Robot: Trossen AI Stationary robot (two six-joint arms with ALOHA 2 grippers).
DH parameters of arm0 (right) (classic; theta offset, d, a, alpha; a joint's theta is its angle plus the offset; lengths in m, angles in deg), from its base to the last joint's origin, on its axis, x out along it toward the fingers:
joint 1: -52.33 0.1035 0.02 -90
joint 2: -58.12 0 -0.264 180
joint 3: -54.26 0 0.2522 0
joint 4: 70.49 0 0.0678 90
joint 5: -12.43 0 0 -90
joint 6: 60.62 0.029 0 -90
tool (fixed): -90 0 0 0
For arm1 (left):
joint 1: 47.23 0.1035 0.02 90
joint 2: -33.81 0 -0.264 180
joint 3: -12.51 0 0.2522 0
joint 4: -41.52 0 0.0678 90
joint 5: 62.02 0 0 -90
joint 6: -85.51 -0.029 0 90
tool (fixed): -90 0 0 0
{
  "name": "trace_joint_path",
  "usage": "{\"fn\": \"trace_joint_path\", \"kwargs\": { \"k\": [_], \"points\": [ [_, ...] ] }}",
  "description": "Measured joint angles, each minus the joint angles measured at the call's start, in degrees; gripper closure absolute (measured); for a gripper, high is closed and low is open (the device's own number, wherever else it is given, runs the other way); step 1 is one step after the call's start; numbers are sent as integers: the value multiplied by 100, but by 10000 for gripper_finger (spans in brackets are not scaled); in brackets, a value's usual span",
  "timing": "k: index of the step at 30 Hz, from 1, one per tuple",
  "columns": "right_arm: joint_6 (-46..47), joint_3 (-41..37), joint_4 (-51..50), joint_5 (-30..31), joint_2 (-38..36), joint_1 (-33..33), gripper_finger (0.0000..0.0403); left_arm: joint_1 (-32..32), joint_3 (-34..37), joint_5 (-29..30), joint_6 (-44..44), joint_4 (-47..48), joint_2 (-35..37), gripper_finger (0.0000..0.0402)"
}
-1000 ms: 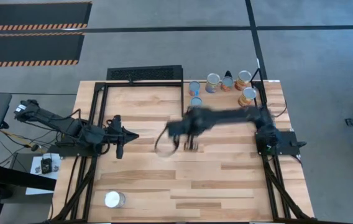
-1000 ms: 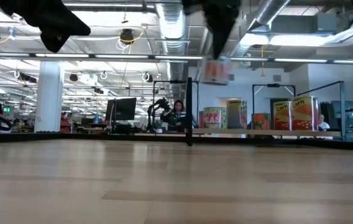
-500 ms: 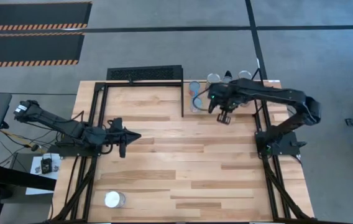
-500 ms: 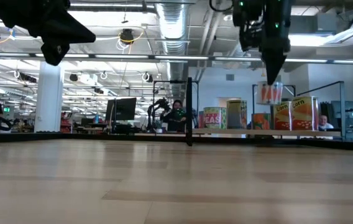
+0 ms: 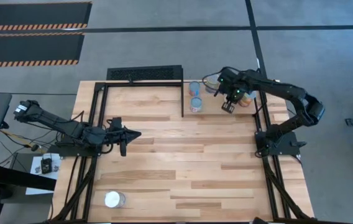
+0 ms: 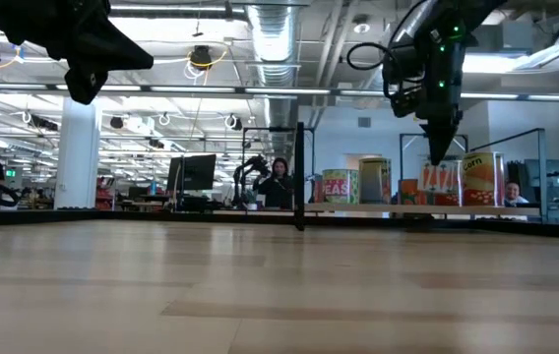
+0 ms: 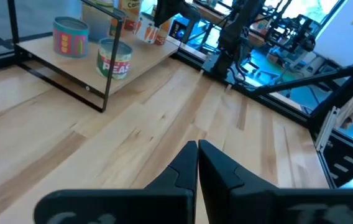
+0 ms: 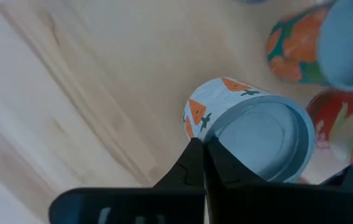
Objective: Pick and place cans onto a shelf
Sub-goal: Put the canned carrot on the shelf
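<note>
Wooden table: right end effector clamped on carrot can at shelf; left end effector closed, empty

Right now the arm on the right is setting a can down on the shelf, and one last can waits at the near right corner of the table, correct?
Nearly. The lone can stands at the near left corner of the table, as the high view shows. The rest holds: the right gripper is over the shelf with a can.
</note>
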Motion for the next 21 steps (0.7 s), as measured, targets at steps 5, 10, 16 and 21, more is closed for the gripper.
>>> {"fn": "trace_joint_path", "kwargs": {
  "k": [5,10,16,21],
  "points": [
    [-168,4,182,-123,1,-187,398,0,0,43,6,8,0,401],
    [-298,4,172,-251,142,-226,397,0,0,46,6,71,0,401],
    [-314,7,190,-351,308,-134,387,-2,0,43,6,74,-2,401],
    [-133,7,295,-353,304,-104,362,-2,0,43,1,77,0,401]
  ]
}}
